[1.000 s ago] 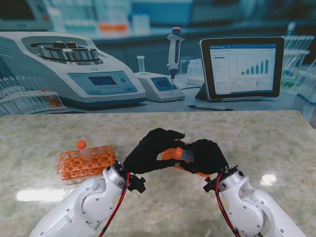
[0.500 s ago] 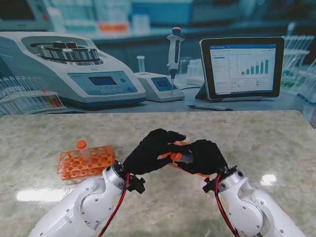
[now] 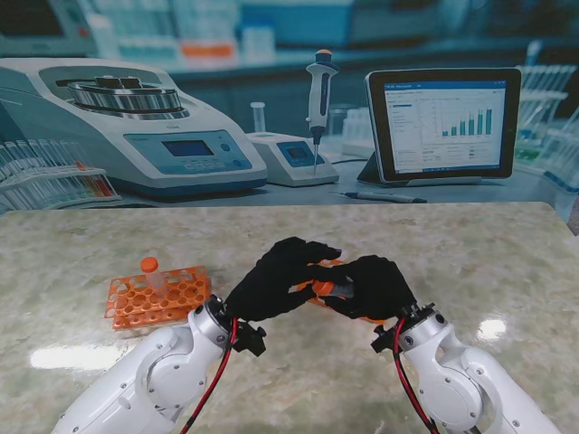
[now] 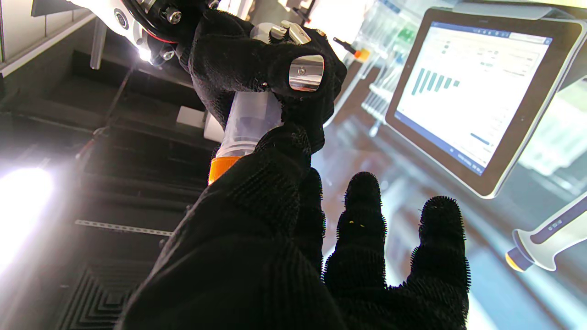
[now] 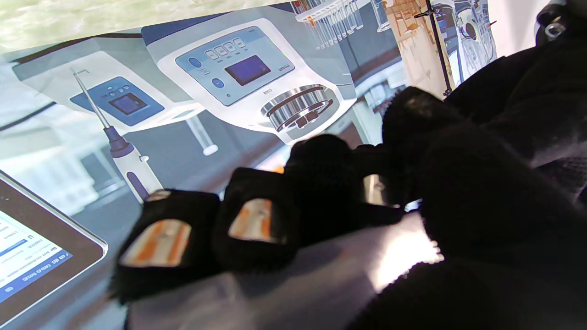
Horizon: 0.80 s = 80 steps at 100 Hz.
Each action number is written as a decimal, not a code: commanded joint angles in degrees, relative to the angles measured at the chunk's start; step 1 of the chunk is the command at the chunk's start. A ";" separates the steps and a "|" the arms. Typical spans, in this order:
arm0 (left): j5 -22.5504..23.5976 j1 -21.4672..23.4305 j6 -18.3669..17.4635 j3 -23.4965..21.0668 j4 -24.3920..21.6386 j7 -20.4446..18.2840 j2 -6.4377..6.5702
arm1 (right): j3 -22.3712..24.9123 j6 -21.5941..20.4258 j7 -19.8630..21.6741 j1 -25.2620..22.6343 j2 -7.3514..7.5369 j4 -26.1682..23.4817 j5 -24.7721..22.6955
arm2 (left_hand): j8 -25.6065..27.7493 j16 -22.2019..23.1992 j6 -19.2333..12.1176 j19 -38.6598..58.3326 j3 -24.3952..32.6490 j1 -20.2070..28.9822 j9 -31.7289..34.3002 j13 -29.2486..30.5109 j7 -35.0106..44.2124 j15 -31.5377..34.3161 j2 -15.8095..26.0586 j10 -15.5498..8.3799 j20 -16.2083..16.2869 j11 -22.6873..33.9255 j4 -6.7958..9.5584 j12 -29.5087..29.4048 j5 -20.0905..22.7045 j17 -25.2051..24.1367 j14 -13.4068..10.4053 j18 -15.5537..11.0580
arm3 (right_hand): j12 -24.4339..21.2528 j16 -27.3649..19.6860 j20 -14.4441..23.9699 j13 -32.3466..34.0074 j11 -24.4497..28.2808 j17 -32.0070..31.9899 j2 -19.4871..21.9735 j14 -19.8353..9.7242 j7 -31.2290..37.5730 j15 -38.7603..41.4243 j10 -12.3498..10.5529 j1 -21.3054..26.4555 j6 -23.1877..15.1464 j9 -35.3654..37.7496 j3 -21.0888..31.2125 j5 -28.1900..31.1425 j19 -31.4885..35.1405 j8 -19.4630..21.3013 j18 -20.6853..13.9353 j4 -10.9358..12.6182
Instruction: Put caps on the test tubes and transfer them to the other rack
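Observation:
Both black-gloved hands meet above the middle of the table. My right hand (image 3: 378, 285) (image 5: 458, 206) is shut around a clear test tube (image 4: 250, 117) (image 5: 298, 284), held roughly level. An orange cap (image 3: 322, 287) (image 4: 222, 167) sits at the tube's end, and my left hand (image 3: 271, 278) (image 4: 275, 256) is near it, part open, not closed on anything. To my left lies an orange rack (image 3: 172, 298) with one orange-capped tube (image 3: 149, 267) standing in it. A sliver of a second orange rack (image 3: 365, 318) shows under the right hand, mostly hidden.
Beyond the table's far edge is a printed lab backdrop with a centrifuge (image 3: 136, 127), a pipette (image 3: 319, 90) and a tablet screen (image 3: 443, 122). The marble table top (image 3: 470, 244) stretches to the right of the hands.
The orange cap now shows between the hands at the tube's end, and the left hand's fingers are open as wide as before. Both arms have barely moved.

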 commanded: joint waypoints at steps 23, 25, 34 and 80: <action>-0.68 0.85 0.20 -0.14 0.31 -0.95 0.15 | -0.02 0.19 -0.61 -0.11 -0.34 -0.72 0.01 | -1.50 -0.15 1.02 0.72 -5.10 -4.30 -2.09 -1.92 -0.80 -0.39 1.70 -0.59 -1.53 -1.64 -0.14 -1.56 0.59 -1.23 -1.76 -0.19 | 1.18 4.40 3.28 1.27 0.81 4.20 2.52 -8.09 3.55 11.87 1.50 1.98 -2.28 3.11 0.90 2.50 17.99 1.70 -4.89 0.49; -0.68 0.87 0.16 -0.17 0.30 -0.99 0.16 | -0.01 0.20 -0.66 -0.12 -0.35 -0.74 0.02 | -1.55 -0.15 1.02 0.71 -5.23 -4.49 -2.10 -1.95 -0.90 -0.41 1.70 -0.63 -1.53 -1.65 -0.14 -1.56 0.53 -1.23 -1.73 -0.19 | 1.19 4.41 3.28 1.27 0.83 4.20 2.49 -8.09 3.55 11.87 1.59 1.99 -2.28 3.12 0.92 2.50 17.99 1.70 -4.89 0.50; -0.75 0.94 -0.02 -0.21 0.29 -1.10 0.18 | 0.04 0.26 -0.88 -0.15 -0.40 -0.84 0.10 | -2.00 -0.17 1.63 0.53 -6.63 -6.77 -2.24 -2.01 -1.78 -0.46 1.34 -0.52 -1.50 -1.81 -0.14 -1.59 0.14 -1.34 -1.64 -0.15 | 1.21 4.41 3.28 1.27 0.87 4.20 2.50 -8.09 3.55 11.87 1.62 2.01 -2.28 3.12 0.95 2.50 17.99 1.70 -4.89 0.50; -2.70 1.18 0.26 0.18 0.23 -1.96 0.06 | 0.27 0.51 -1.54 -0.32 -0.60 -1.07 0.58 | -4.18 -0.20 5.16 -0.39 -11.45 -16.32 -2.71 -2.56 -5.97 -0.70 6.61 -0.12 -1.12 -2.29 -0.56 -1.59 -1.54 -1.55 -1.56 -0.22 | 1.19 4.40 3.27 1.28 0.87 4.20 2.52 -8.09 3.53 11.87 1.56 2.01 -2.39 3.11 0.99 2.48 17.99 1.74 -4.87 0.48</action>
